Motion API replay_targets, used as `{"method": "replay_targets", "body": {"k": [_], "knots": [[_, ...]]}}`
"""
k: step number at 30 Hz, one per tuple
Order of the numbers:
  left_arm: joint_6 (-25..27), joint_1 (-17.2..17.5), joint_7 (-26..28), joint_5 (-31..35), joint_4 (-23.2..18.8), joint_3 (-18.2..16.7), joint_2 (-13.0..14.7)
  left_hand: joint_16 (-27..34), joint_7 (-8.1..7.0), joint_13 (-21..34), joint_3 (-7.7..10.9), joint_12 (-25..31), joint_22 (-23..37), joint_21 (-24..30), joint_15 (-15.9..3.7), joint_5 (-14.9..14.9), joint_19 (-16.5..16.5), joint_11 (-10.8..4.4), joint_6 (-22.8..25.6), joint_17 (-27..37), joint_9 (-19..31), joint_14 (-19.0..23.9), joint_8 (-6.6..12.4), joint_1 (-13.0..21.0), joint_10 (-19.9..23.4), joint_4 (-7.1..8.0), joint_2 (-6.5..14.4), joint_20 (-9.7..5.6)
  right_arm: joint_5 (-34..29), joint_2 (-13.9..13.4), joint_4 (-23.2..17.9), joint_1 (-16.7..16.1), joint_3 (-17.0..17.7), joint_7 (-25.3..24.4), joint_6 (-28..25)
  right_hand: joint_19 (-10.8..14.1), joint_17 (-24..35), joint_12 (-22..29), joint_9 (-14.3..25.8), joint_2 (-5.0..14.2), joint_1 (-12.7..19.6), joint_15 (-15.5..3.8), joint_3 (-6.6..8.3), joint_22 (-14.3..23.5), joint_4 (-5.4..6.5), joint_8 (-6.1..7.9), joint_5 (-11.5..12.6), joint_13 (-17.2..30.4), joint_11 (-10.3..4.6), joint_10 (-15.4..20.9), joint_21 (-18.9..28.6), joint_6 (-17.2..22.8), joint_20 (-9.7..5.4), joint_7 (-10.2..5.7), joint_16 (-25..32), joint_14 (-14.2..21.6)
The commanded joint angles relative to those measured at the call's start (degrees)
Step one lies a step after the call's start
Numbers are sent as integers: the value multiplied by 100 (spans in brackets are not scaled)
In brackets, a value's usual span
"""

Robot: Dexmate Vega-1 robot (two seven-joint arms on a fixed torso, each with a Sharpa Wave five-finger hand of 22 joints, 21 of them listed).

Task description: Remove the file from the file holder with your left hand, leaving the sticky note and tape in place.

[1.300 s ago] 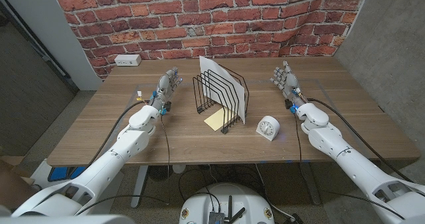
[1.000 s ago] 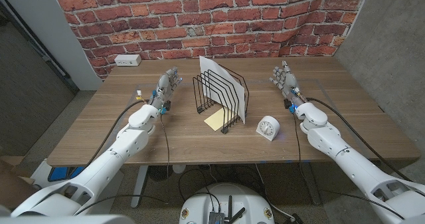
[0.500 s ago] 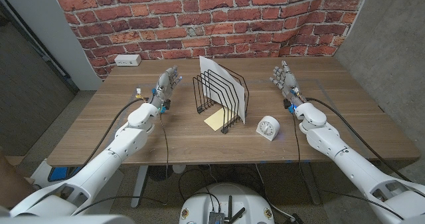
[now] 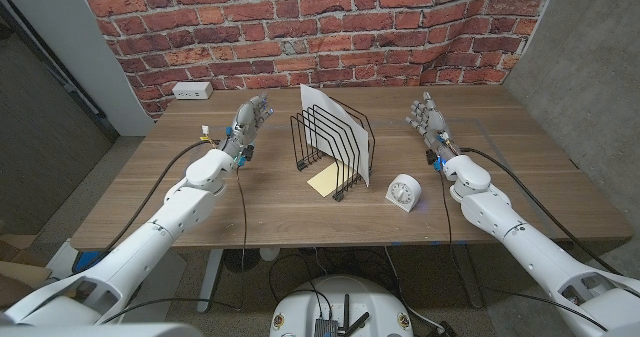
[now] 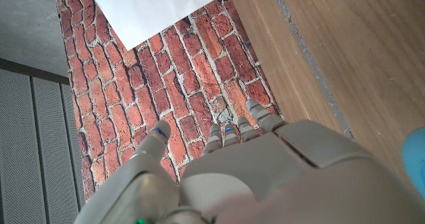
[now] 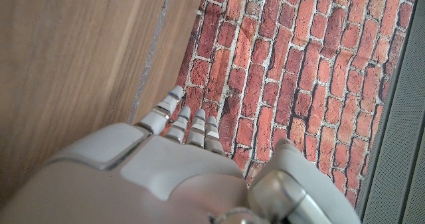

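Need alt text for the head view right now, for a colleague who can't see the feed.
A white file stands in a black wire file holder mid-table, yellow sticky note at its base, white tape dispenser beside. The left robot hand and right robot hand flank it, empty.

Wooden table [image 4: 150, 192] bearing, at centre, a black wire file holder [image 4: 333, 149] (yellow sticky note [image 4: 324, 182] at its base), a white tape dispenser [image 4: 404, 192] nearby, and a white power strip [image 4: 192, 90] at the far-left corner.
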Motion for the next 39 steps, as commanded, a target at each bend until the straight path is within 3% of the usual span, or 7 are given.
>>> {"method": "replay_targets", "body": {"k": [1,11,18,31,39], "knots": [[206,59,114,288,-573,-81,413,24,-41,6,10,43,15,-17,-23,13,41,-40,16,-2,22,21,37,71,33,-77,279,-344,-11,88,170,106,-37,62,52,33,-18,46,8,149,-15,-43,18,12,-13,37,42,16,-22,50,-10,39,17,-29,55,-8],[415,-141,67,794,-1016,-49,824,47,-164,3,46,97,5,-48,-129,-32,59,-140,277,-9,16,178,90,258,289,-434,166,-375,-12,125,262,138,-25,52,108,33,-62,50,8,137,-14,-36,23,12,-28,45,51,10,-26,66,-21,63,18,-12,56,-2],[405,-220,94,1115,-1212,-47,963,51,-192,3,90,116,2,-44,-162,-35,122,-190,425,-10,15,286,102,385,442,-639,163,-426,20,131,292,121,6,34,122,36,-83,55,8,135,-14,-40,28,12,-34,54,55,7,-26,81,-24,93,27,-3,58,5],[582,-175,23,1417,-1745,-180,1328,47,-223,4,129,136,0,-50,-238,-25,175,-258,589,-10,15,397,108,530,640,-869,136,-469,38,74,169,26,31,-5,84,51,-126,59,8,133,-15,-27,37,12,-44,65,62,3,-12,104,-27,141,32,16,68,34],[832,-96,-360,1342,-2212,-398,1836,50,-329,6,185,123,-4,-57,-294,2,224,-321,767,-9,17,500,149,758,746,-1091,29,-501,47,-65,32,-26,47,30,-39,71,-151,64,9,140,-18,-33,45,12,-46,72,66,1,-13,123,-25,176,25,33,74,50]]}}
